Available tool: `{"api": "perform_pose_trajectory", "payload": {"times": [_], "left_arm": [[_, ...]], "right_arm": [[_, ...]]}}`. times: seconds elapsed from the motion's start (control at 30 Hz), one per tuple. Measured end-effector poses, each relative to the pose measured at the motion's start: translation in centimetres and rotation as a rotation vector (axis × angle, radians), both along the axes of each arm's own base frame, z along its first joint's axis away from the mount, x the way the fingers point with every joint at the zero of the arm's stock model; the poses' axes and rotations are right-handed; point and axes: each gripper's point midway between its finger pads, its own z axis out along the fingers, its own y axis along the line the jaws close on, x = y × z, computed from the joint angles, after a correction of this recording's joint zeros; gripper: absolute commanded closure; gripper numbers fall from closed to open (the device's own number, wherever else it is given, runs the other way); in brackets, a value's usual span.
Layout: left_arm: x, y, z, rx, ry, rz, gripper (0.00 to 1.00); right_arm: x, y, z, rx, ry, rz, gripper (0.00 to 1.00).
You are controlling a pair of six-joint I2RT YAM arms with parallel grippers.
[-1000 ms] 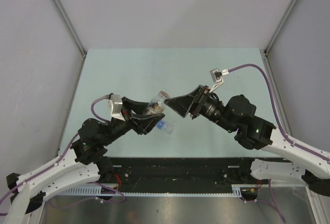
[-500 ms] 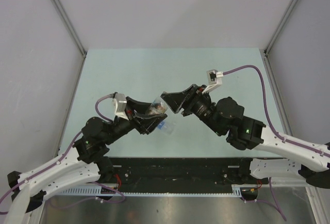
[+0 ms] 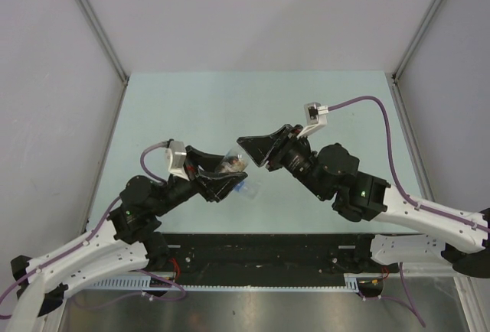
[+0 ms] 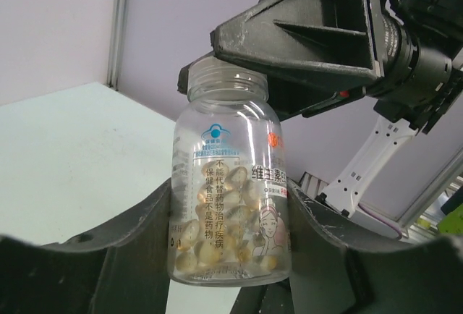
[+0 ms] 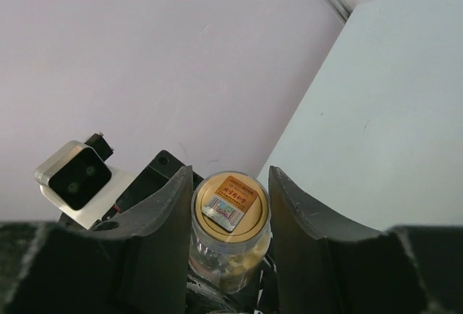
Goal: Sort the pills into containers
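The left pincer [image 3: 223, 173] grips the clear jar [image 4: 230, 169] by its body, held tilted above the surface [image 3: 230, 102] — orange-tan pills [image 4: 217, 238] heaped inside — while the right pincer [image 5: 231, 187] clamps its foil-sealed neck.

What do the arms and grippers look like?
The left arm and right arm have white lower links and black joints with green lights. The left gripper and right gripper are black, wedge-fingered. Purple cables reach pale camera blocks at the wrists.
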Motion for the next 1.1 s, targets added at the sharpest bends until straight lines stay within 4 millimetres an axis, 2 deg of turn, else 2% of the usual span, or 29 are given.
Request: {"api": "perform_pose_trajectory", "payload": {"times": [0.07, 0.17, 0.2, 0.33, 0.6, 0.7, 1.0, 1.1], "left_arm": [[-0.1, 0.1, 0.0, -0.002, 0.000, -0.002, 1.00], [-0.2, 0.1, 0.1, -0.008, 0.002, -0.005, 1.00], [-0.2, 0.1, 0.1, -0.008, 0.003, -0.005, 1.00], [-0.2, 0.2, 0.1, -0.009, 0.004, -0.005, 1.00], [-0.3, 0.3, 0.3, -0.019, 0.007, -0.008, 1.00], [-0.3, 0.3, 0.3, -0.020, 0.007, -0.008, 1.00], [-0.4, 0.3, 0.4, -0.024, 0.003, -0.013, 1.00], [-0.5, 0.3, 0.5, -0.025, 0.002, -0.013, 1.00]], "right_arm": [[-0.1, 0.1, 0.1, 0.003, -0.005, 0.007, 0.92], [-0.3, 0.3, 0.2, 0.006, -0.008, 0.023, 0.91], [-0.4, 0.3, 0.3, 0.006, -0.009, 0.028, 0.90], [-0.5, 0.4, 0.3, 0.006, -0.011, 0.038, 0.66], [-0.7, 0.6, 0.5, 0.012, -0.016, 0.057, 0.61], [-0.7, 0.6, 0.5, 0.012, -0.017, 0.061, 0.51], [-1.1, 0.9, 0.6, 0.014, -0.018, 0.088, 0.50], [-1.2, 0.9, 0.6, 0.015, -0.017, 0.092, 0.46]]}}
